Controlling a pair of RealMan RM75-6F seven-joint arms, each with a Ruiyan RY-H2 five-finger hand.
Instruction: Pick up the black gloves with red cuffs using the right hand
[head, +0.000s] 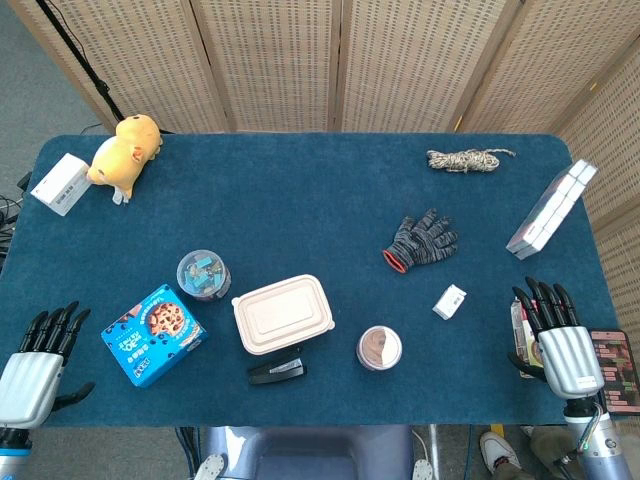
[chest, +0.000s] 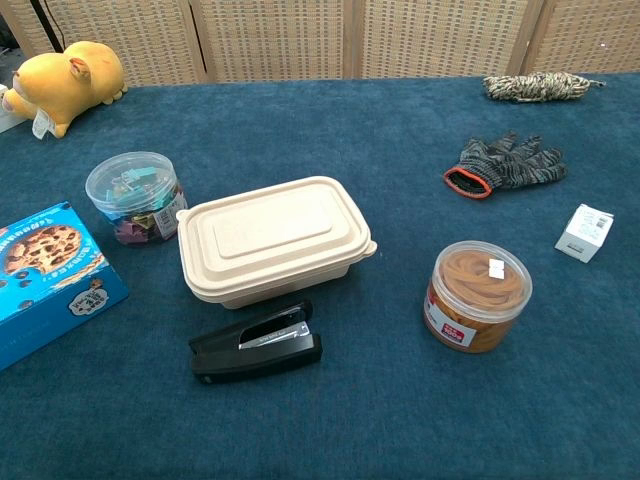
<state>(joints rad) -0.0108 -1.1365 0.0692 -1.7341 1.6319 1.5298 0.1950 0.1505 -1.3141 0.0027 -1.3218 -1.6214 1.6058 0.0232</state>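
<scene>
The black gloves with red cuffs (head: 421, 242) lie flat on the blue table, right of centre, fingers pointing up and right; the chest view shows the gloves (chest: 506, 163) at upper right. My right hand (head: 558, 338) hovers at the table's right front edge, fingers spread and holding nothing, well to the right of and nearer than the gloves. My left hand (head: 36, 358) hovers at the left front corner, fingers apart and empty. Neither hand appears in the chest view.
Between right hand and gloves sits a small white box (head: 450, 301). A round tub (head: 379, 347), beige lidded container (head: 283, 313), stapler (head: 277, 369), cookie box (head: 152, 335), clip jar (head: 203, 275), rope coil (head: 465, 159), long white box (head: 551, 208) and plush toy (head: 125, 152) lie around.
</scene>
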